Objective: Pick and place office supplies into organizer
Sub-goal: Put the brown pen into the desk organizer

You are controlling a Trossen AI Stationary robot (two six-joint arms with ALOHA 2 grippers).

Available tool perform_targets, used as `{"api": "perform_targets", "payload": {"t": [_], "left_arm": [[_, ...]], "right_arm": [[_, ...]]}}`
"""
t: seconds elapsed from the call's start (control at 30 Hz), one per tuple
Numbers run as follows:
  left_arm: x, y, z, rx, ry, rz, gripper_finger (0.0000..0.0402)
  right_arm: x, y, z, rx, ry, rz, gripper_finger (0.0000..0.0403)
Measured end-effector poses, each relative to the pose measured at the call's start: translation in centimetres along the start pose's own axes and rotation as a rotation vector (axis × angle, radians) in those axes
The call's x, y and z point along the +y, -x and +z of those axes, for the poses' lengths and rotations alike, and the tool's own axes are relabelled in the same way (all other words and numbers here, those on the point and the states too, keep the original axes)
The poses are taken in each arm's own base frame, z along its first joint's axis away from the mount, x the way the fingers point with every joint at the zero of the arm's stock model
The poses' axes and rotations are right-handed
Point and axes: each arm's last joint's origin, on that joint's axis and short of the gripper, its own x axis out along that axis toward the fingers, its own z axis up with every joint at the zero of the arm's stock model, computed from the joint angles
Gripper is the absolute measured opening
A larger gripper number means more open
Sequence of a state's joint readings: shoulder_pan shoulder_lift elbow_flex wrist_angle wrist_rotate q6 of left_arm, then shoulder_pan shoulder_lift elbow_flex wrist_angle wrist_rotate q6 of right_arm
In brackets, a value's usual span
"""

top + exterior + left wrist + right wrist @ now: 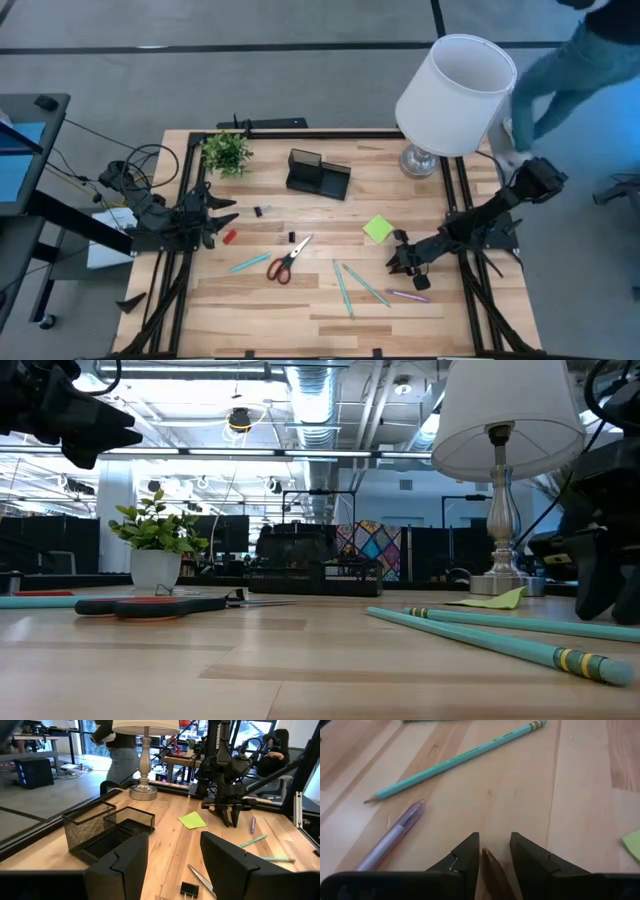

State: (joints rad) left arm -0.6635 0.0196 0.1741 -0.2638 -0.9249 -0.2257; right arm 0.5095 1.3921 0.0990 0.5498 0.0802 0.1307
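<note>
Right hand [408, 262] low with fingers narrowed, left hand [222, 222] waits, spread

The pale wood counter [300, 300] carries a small potted plant [227, 153] near its far left corner and a white-shaded lamp [452, 95] at its far right corner. A black mesh organizer [318, 173] stands by the middle of the far edge. Red-handled scissors [288, 260] lie mid-counter, with a lime-green sticky-note pad [378, 229], teal pencils [354, 283] and a purple pen [408, 295] toward the right edge.
</note>
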Motion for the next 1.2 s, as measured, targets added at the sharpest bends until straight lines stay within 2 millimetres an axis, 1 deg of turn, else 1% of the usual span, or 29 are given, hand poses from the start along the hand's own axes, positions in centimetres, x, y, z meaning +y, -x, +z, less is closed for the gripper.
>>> {"api": "perform_targets", "payload": {"t": [0.27,0.4,0.57,0.77,0.83,0.93,1.07,1.2], "left_arm": [[0.0,0.0,0.0,0.0,0.047,0.0,0.0178],[0.0,0.0,0.0,0.0,0.078,-0.001,0.0178],[0.0,0.0,0.0,0.001,0.085,-0.001,0.0178],[0.0,0.0,0.0,0.001,0.09,-0.002,0.0178],[0.0,0.0,0.0,0.001,0.093,-0.002,0.0178],[0.0,0.0,0.0,0.004,0.093,-0.012,0.0178],[-0.1,0.0,0.0,0.014,0.093,-0.046,0.0178],[-0.2,0.0,-0.1,0.019,0.09,-0.058,0.0178]], "right_arm": [[0.2,0.8,-0.3,0.048,0.03,-0.003,0.0107],[0.2,1.3,-0.3,0.045,0.074,0.001,0.0107],[0.0,1.7,-0.5,0.078,0.041,-0.004,0.0107],[-0.1,1.7,-0.3,0.061,0.036,-0.02,0.0106],[-0.1,1.7,-0.3,0.06,0.036,-0.023,0.0098],[-0.2,1.7,-0.2,0.043,0.028,-0.035,0.0071],[-0.2,1.7,-0.1,0.019,-0.062,-0.042,0.0038],[-0.2,1.7,0.0,0.016,-0.087,-0.051,0.0028]]}}
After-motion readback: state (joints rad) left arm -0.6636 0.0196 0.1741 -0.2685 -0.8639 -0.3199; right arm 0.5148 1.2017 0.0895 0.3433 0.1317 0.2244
